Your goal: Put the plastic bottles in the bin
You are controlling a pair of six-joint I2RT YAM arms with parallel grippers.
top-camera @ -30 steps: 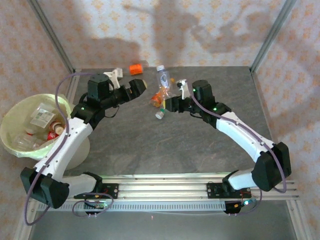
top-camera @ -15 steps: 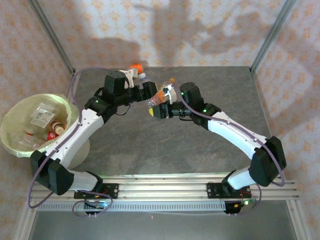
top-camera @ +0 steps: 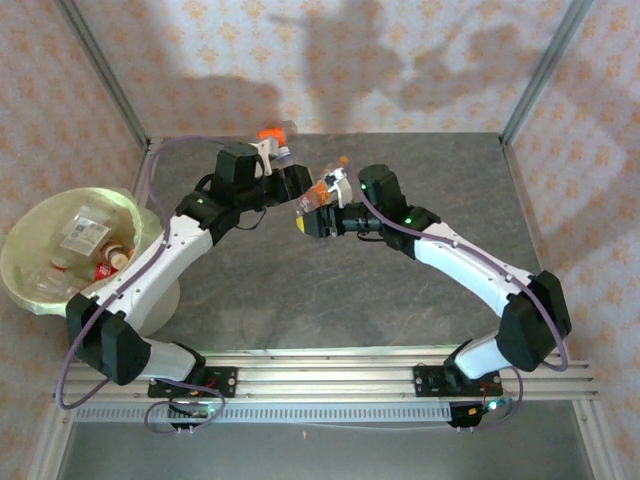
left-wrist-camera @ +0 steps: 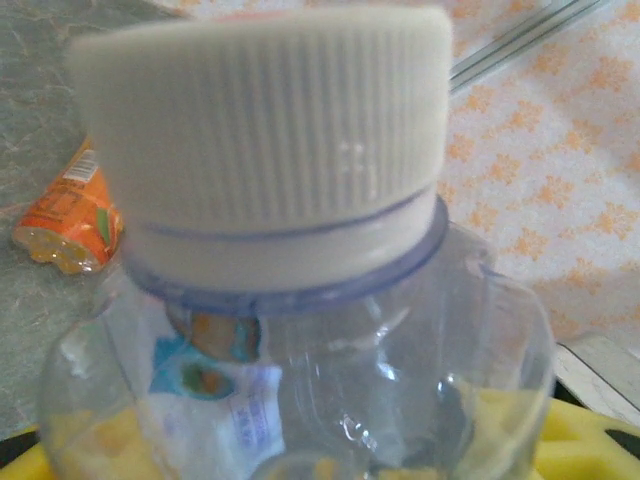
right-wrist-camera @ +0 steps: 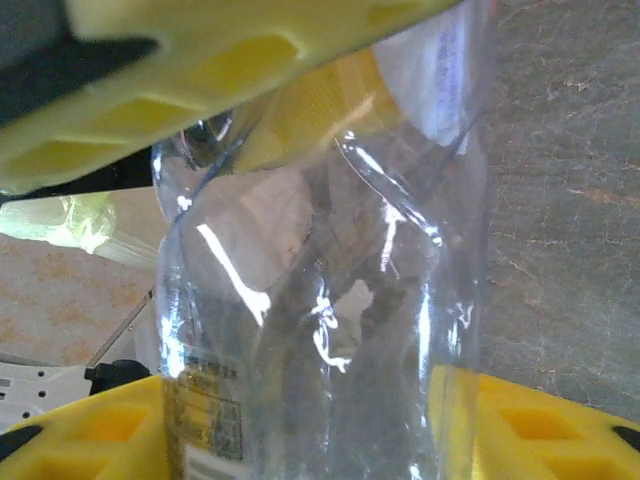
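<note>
the left gripper (top-camera: 293, 185) and the right gripper (top-camera: 314, 214) meet above the far middle of the table (top-camera: 300, 290). between them is a clear bottle (left-wrist-camera: 300, 330) with a white cap (left-wrist-camera: 260, 130), raised off the surface. the left gripper is closed on the bottle, its yellow fingers (left-wrist-camera: 595, 440) against the sides. the right gripper's fingers (right-wrist-camera: 80, 420) flank the bottle; whether they are pressing it cannot be told. an orange-labelled bottle (left-wrist-camera: 65, 215) lies at the far table edge. the bin (top-camera: 20, 270), at far left, contains several bottles (top-camera: 85, 235).
</note>
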